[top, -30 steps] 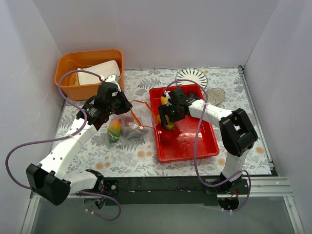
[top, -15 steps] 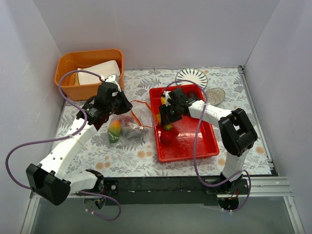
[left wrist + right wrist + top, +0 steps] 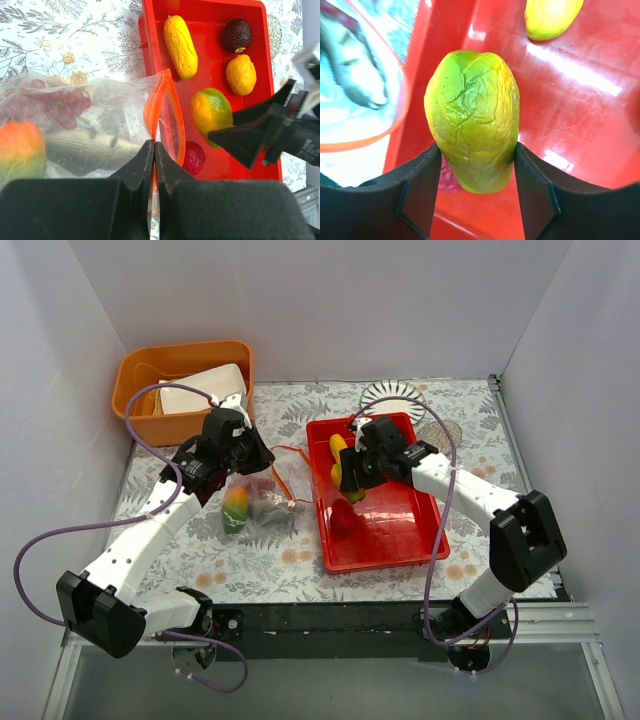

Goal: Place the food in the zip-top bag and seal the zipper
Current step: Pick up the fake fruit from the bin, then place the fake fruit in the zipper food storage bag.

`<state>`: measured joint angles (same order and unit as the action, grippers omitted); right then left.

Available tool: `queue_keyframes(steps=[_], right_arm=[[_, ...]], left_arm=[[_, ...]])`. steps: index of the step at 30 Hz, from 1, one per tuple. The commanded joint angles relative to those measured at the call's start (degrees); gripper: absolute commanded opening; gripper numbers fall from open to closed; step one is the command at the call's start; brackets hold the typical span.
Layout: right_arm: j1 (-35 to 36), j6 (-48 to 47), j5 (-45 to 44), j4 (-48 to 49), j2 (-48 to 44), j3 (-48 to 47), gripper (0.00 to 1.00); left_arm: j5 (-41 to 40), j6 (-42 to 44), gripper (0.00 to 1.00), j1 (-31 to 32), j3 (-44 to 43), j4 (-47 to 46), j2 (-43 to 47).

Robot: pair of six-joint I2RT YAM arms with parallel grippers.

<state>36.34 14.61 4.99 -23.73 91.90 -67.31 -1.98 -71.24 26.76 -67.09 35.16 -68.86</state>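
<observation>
A red rectangular tray (image 3: 400, 532) sits right of centre on the floral-patterned surface (image 3: 268, 562). At upper left, an orange plastic bin (image 3: 134, 376) holds a white container (image 3: 203, 390). Behind the tray lie a striped plate (image 3: 388, 394) and a speckled round mat (image 3: 447, 437).

White walls (image 3: 330, 300); floral, perhaps vinyl, tabletop (image 3: 290, 565)

The right jaws have closed on the green-yellow mango (image 3: 472, 120), the arm's elbow (image 3: 527, 540) swinging outward.

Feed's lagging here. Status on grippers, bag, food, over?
Left gripper shut on bag, mouth open. Right gripper shut on mango over tray. Fish, grapes in bag. No obstruction seen.
</observation>
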Motion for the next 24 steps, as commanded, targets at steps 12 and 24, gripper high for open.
queue_keyframes(steps=[12, 24], right_arm=[[4.44, 6.92, 4.84, -0.53, -4.27, -9.59, 0.25], [8.75, 6.66, 13.54, 2.28, 7.15, -18.81, 0.27]], left_arm=[[1.63, -0.39, 0.00, 0.13, 0.82, -2.02, 0.57], [3.91, -0.56, 0.00, 0.04, 0.91, -1.85, 1.09]])
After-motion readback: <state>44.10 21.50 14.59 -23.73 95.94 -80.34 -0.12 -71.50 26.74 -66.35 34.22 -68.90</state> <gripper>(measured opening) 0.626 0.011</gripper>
